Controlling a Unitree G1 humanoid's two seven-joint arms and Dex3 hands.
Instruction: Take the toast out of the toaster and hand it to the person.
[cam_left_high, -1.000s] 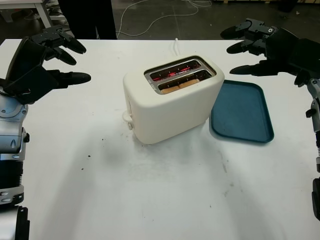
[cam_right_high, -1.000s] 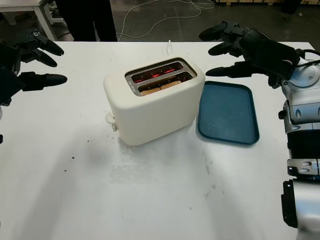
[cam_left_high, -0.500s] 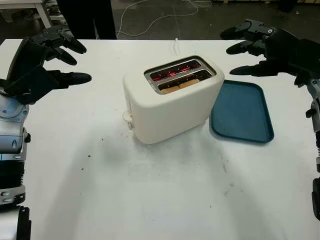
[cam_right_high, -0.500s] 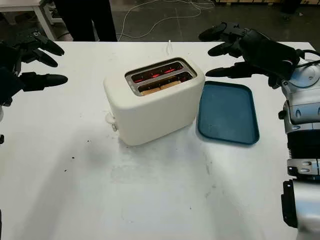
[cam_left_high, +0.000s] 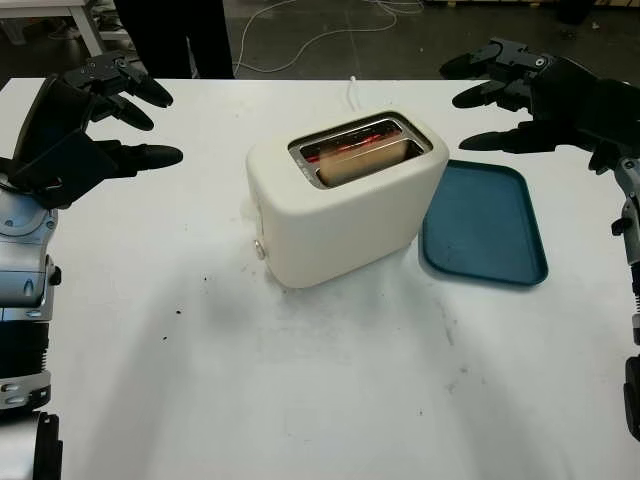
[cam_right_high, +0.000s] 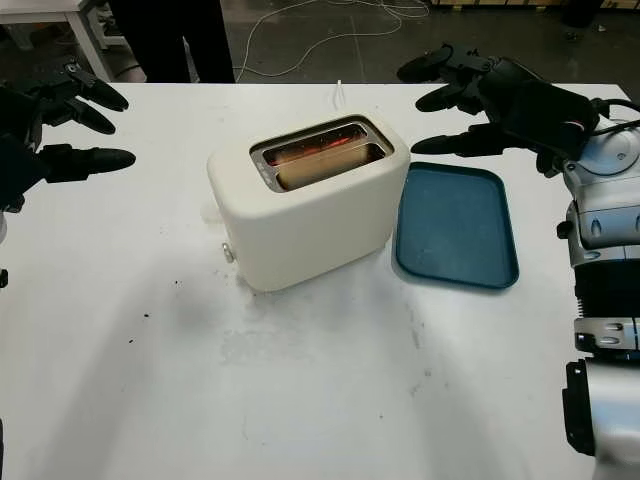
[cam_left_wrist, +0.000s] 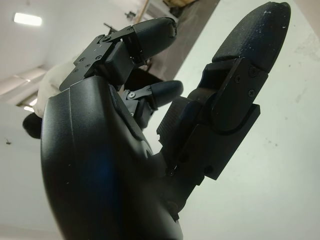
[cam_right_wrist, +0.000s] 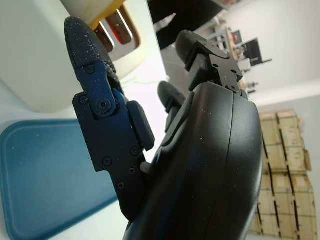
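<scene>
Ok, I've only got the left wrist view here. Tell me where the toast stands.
Observer: The toast stands raised in the near slot of the toaster, its top edge about level with the slot rim.
Operator: Give me the right hand's position.
Observer: The right hand is open, in the air beyond the blue tray, right of the toaster.
Operator: Now place my left hand against the toaster.
Observer: The left hand is open, above the table well left of the toaster, holding nothing.
</scene>
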